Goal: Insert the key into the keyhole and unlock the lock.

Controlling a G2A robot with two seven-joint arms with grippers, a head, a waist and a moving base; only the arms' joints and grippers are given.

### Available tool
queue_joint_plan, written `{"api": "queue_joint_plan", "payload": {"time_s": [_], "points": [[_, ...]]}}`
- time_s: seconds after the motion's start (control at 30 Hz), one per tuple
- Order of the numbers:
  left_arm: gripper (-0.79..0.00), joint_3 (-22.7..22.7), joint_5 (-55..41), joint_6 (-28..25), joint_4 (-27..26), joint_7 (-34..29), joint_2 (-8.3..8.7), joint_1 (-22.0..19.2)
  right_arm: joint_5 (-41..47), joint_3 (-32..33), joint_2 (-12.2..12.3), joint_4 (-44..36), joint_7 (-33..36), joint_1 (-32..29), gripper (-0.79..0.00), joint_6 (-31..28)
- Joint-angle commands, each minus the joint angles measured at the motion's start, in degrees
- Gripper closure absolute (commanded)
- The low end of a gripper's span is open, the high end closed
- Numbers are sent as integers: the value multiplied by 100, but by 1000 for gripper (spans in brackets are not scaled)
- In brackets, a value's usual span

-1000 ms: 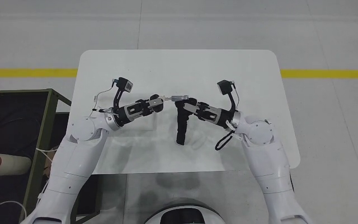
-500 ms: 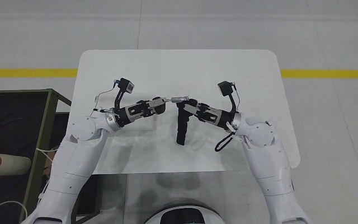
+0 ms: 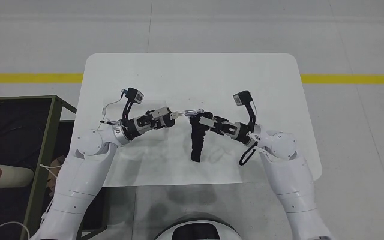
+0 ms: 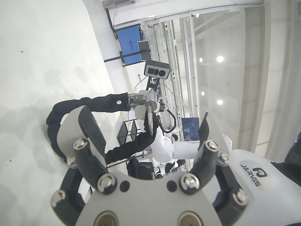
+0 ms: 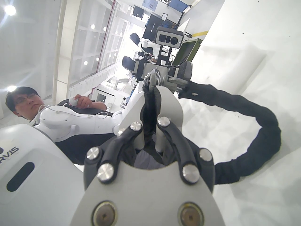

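1. Over the last second both arms pull back toward the robot's side of the table (image 3: 240,72). The right forearm now lies lower in the top view. The lock goes with them, so this is repositioning, not unlocking.
2. Left gripper (image 4: 146,118): jaws partly open, holding nothing. The key (image 4: 150,123) sits in the gap just ahead of the fingertips (image 4: 87,118), and neither pad touches it. The earlier top views are too small to tell whether the jaws were spread then.
3. Right gripper (image 5: 154,99): jaws pressed onto the black cable (image 5: 247,109) just behind the lock (image 4: 141,98), holding it off the table. The grip looks the same as in the earlier frames.
4. The key blade sits in the keyhole (image 4: 150,105) on the lock's end face, with the bow pointing toward the left gripper. Judgement: insertion looks done and the turn is still to come. The left jaws need to close on the bow before any twist.
5. The lock stays between the two grippers as before, only shifted nearer the robot. The left gripper keeps right at the key end and has not backed away.
6. The cable loop hanging under the right gripper moves the same way, and its lower end hangs clear of the table.
7. Risk, as a judgement: the bow is thin and edge-on to the left wrist camera, so the pads could slip when they close.
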Motion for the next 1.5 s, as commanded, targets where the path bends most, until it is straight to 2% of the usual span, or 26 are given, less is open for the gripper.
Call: {"api": "queue_joint_plan", "payload": {"time_s": [0.0, 0.8, 0.93, 1.03, 1.13, 1.3, 1.47], "points": [[0, 6, 27, -5, -3, -41, -7, 6, -1, -12, 13, 19, 5, 15, 0, 4], [0, 33, 323, -6, -37, -99, -41, 44, -188, -66, 115, 0, -80, -23, 0, 150], [0, -119, 2635, -1193, -616, 969, -21, 335, -186, 29, 151, -349, -419, -233, 0, 255], [0, -93, 3806, -2036, -657, 1923, -64, 448, -146, 58, 177, -423, -469, -268, 0, 271], [0, -42, 4741, -2637, -566, 2678, -111, 468, -162, 61, 202, -444, -510, -280, 0, 255], [0, -34, 6212, -3264, -548, 3920, -186, 482, -199, 20, 234, -490, -565, -316, 0, 246], [0, -46, 7707, -3479, -573, 5232, -262, 526, -241, -54, 265, -524, -624, -318, 0, 276]]}}
